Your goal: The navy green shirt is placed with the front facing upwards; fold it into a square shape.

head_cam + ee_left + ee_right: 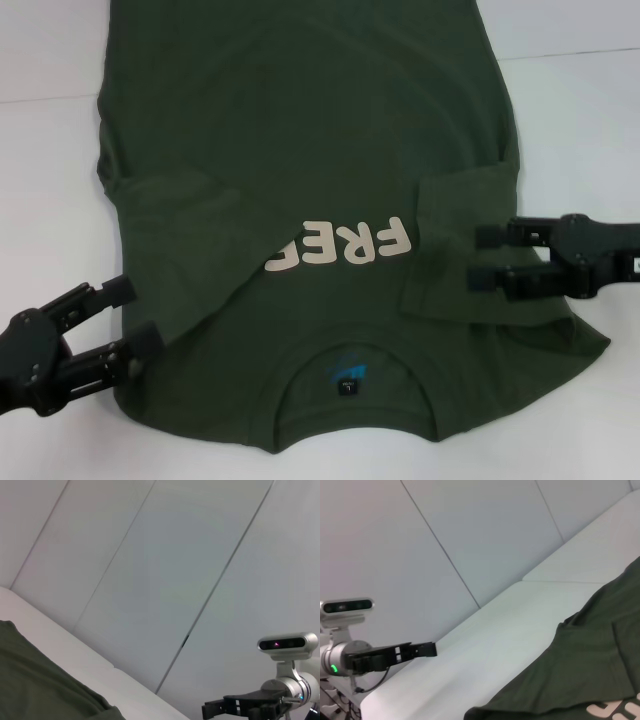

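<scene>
While I watch from the head camera, the dark green shirt (pixel 300 200) lies spread on the white table (pixel 580 120), collar nearest the robot, its small blue neck label (pixel 347 375) showing inside the neckline. Both sleeves are folded inward over the chest, and the left fold covers part of the cream print (pixel 340 245). My left gripper (pixel 125 315) sits at the shirt's left edge near the shoulder, fingers parted with nothing between them. My right gripper (pixel 483 256) sits over the folded right sleeve, fingers also apart and holding no cloth that I can see.
</scene>
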`<state>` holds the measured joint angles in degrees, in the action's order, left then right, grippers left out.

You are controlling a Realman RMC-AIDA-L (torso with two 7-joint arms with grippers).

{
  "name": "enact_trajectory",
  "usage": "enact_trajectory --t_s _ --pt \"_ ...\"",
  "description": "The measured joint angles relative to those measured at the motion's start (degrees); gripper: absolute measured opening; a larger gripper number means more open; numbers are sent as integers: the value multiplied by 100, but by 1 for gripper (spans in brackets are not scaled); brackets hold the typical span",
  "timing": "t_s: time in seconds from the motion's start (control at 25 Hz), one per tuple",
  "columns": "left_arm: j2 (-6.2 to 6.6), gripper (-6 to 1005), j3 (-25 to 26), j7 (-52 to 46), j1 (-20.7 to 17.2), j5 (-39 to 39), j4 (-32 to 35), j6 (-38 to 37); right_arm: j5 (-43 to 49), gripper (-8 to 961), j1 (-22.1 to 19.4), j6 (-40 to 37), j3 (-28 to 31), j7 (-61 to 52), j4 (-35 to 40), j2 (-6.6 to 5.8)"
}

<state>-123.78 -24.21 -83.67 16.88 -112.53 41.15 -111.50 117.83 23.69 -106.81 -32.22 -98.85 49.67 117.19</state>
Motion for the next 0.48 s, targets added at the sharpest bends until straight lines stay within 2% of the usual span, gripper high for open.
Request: enact_trajectory --t_s 0.08,0.48 --pt "-3 840 -12 2 -8 -1 0 2 6 931 -93 -113 -13 284 -23 -4" --pt "-15 837 -27 8 -66 -58 -27 35 296 927 -183 -623 3 655 -30 -108"
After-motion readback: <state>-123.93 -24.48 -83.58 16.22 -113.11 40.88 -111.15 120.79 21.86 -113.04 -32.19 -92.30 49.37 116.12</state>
